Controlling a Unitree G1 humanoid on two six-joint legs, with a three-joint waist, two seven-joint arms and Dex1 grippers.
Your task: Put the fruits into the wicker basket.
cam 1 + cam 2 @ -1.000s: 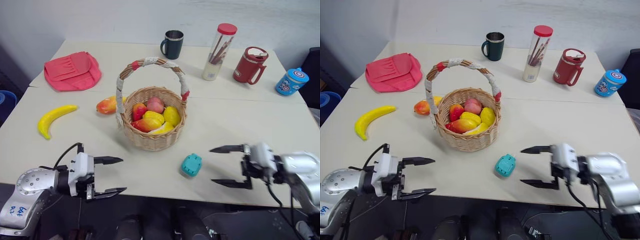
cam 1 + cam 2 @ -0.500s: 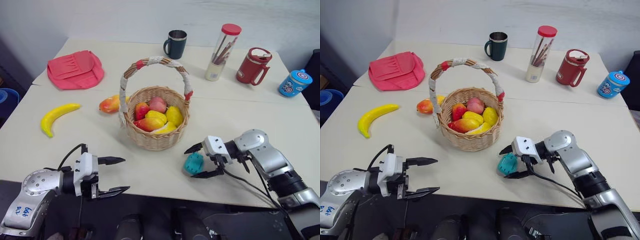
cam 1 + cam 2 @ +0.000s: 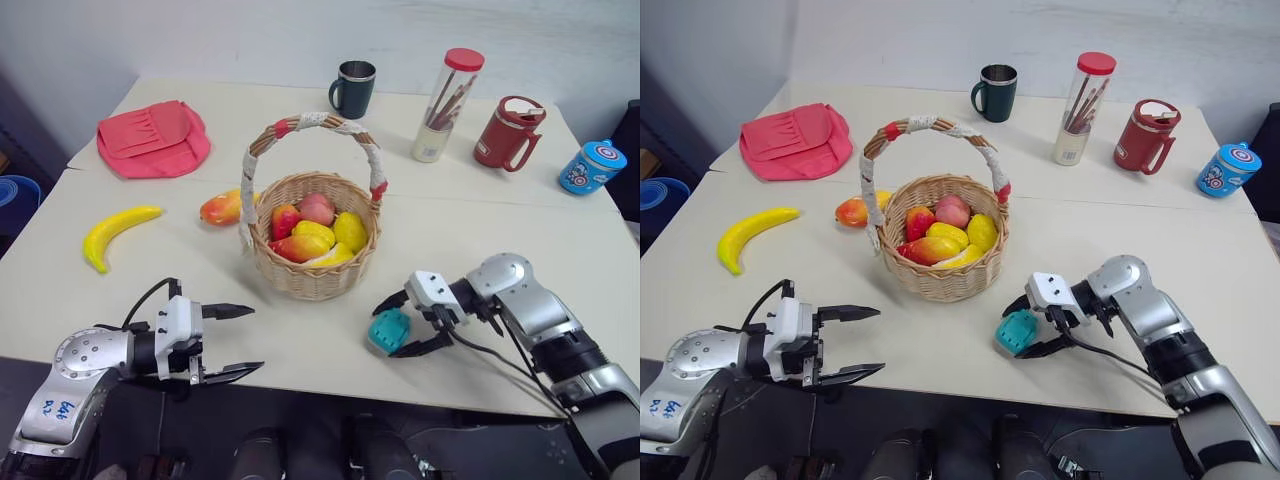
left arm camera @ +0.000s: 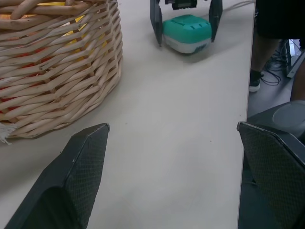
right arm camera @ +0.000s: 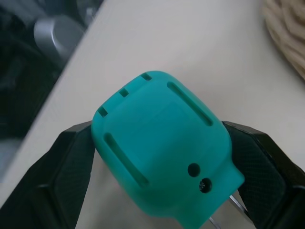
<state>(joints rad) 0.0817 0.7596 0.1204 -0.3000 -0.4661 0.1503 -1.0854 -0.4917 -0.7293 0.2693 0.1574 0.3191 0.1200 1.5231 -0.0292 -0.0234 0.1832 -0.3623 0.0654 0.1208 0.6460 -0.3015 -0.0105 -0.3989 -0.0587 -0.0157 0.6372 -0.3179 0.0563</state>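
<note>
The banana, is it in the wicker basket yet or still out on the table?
Out. The banana lies on the table, well apart from the wicker basket, beyond the mango that also lies outside it.

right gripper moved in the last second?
Yes. The right gripper swung in toward the robot's left, from well apart from the teal gadget to straddling it, jaws either side, near the wicker basket.

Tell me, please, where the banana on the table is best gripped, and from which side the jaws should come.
Grip the banana at its thick middle, coming from above, jaws across its width. It lies flat and alone on the table, and its curved ends taper, so they would probably slip.
</note>
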